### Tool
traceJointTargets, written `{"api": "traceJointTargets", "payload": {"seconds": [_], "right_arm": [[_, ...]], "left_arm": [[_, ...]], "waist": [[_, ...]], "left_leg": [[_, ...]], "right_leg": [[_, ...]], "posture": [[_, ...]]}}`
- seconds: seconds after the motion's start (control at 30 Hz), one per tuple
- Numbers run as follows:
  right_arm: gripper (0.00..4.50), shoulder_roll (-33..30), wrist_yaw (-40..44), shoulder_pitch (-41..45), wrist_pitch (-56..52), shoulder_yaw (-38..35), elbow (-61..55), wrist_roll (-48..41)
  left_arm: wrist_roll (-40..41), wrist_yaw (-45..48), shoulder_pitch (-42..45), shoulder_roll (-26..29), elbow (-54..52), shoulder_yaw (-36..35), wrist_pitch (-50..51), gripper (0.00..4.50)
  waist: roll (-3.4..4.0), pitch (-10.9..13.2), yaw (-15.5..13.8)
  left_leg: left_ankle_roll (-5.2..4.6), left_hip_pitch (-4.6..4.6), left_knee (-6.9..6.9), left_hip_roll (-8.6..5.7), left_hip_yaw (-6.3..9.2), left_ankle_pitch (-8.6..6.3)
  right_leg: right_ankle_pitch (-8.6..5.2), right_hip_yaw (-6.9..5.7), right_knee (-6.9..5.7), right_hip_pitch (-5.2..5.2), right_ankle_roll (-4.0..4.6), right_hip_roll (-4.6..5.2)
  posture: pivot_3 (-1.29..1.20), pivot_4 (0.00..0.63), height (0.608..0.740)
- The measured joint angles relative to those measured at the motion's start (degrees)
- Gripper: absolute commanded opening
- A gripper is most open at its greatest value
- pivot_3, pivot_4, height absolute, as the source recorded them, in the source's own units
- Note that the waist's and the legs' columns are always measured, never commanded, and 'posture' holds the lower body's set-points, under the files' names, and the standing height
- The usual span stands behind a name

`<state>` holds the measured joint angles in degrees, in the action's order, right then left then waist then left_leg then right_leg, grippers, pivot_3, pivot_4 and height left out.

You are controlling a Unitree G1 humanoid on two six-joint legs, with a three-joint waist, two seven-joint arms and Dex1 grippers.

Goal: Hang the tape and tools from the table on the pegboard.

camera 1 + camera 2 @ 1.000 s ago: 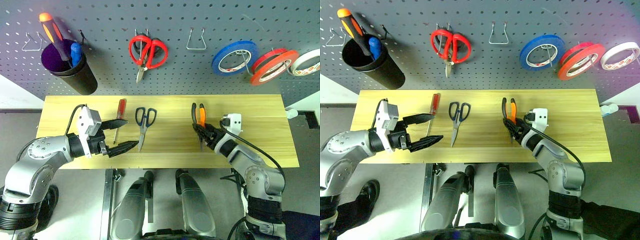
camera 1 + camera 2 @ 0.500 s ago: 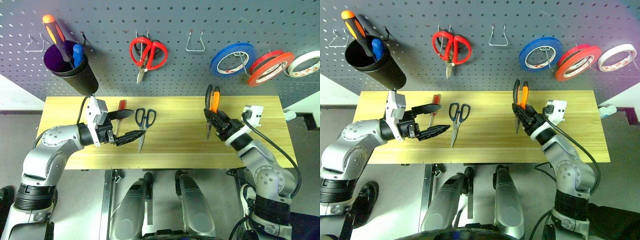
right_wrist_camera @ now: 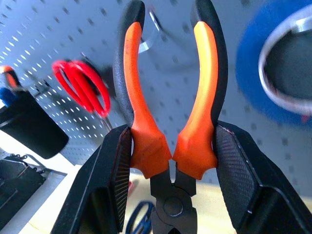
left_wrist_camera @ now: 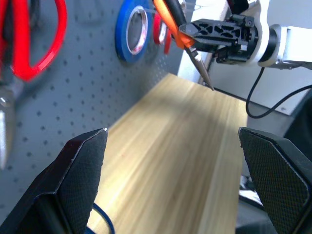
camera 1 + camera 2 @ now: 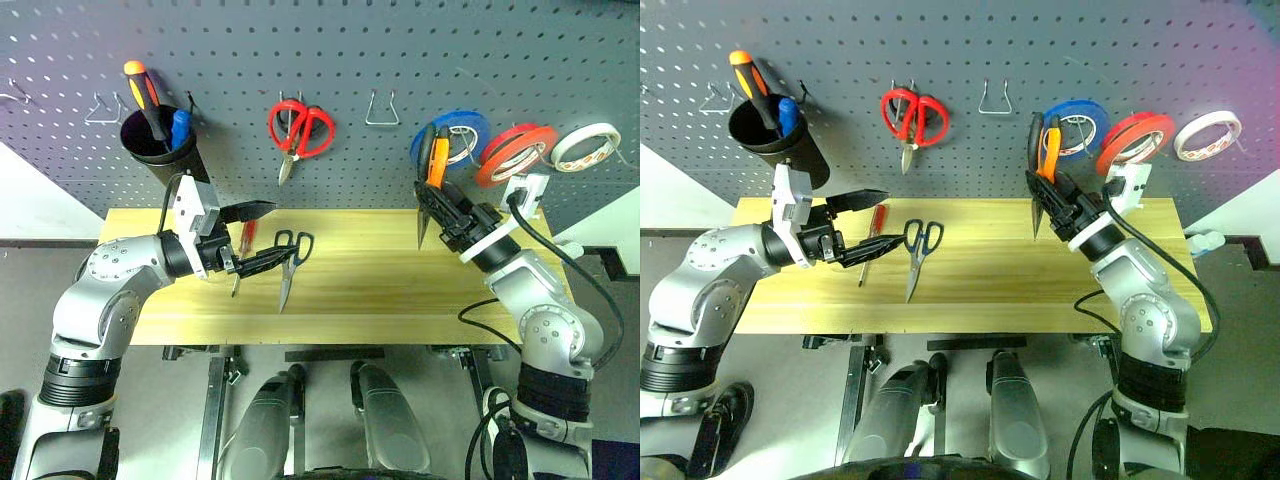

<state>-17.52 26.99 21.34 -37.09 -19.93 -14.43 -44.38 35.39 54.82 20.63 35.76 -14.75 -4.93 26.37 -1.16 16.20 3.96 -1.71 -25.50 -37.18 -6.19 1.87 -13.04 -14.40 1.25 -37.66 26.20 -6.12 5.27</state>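
While your right gripper (image 5: pixel 441 205) has its jaws clamped on the pliers (image 5: pixel 430 178) at the base of the orange-and-black handles, the tool is off the table (image 5: pixel 360 290), held up against the pegboard (image 5: pixel 330 60) with handles up and nose down — just beside the blue roll (image 5: pixel 455 137). Your left gripper (image 5: pixel 262 236) hovers with its jaws spread wide and empty, above the red-handled screwdriver (image 5: pixel 240 251) and beside the dark-handled scissors (image 5: pixel 290 262), both lying flat on the table. The orange-red tape (image 5: pixel 512 152) already hangs on a pegboard hook between the blue roll and the white roll (image 5: pixel 584 145). A bare wire hook (image 5: pixel 381 108) stands between the red-handled scissors (image 5: pixel 299 132) and the pliers.
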Motion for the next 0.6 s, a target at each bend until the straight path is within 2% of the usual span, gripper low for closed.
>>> {"api": "traceJointTargets", "payload": {"seconds": [0.23, 0.43, 0.6], "right_arm": [[2.13, -0.47, 0.78, 4.10, 0.50, 0.39, 1.28, -1.01], [2.13, -0.19, -0.09, 8.78, 1.24, 2.04, 2.02, -0.89], [2.13, 3.02, -0.32, 13.01, 5.17, 5.43, 6.49, 1.77]], "left_arm": [[-1.36, -0.36, 0.96, -1.55, 1.18, 0.06, -2.29, 4.50], [-2.32, -0.67, 1.05, -2.71, 2.04, 0.09, -3.20, 4.50], [-2.55, -0.74, 2.16, -2.90, 2.82, 0.23, -3.30, 4.50]], "waist": [[0.03, -2.19, -0.02], [0.05, -2.40, -0.01], [0.03, -2.83, 0.10]], "left_leg": [[0.00, 0.09, -0.13, 0.00, -0.01, 0.00], [0.07, 0.13, -0.33, 0.02, -0.02, 0.06], [0.07, 0.13, -0.51, 0.05, -0.01, 0.06]], "right_leg": [[0.00, 0.03, -0.15, -0.09, 0.01, -0.01], [0.04, 0.06, -0.43, -0.09, 0.07, -0.03], [0.08, 0.06, -0.50, -0.10, 0.09, -0.09]], "posture": [[-0.11, 0.139, 0.718], [-0.11, 0.136, 0.718], [-0.10, 0.142, 0.718]]}}
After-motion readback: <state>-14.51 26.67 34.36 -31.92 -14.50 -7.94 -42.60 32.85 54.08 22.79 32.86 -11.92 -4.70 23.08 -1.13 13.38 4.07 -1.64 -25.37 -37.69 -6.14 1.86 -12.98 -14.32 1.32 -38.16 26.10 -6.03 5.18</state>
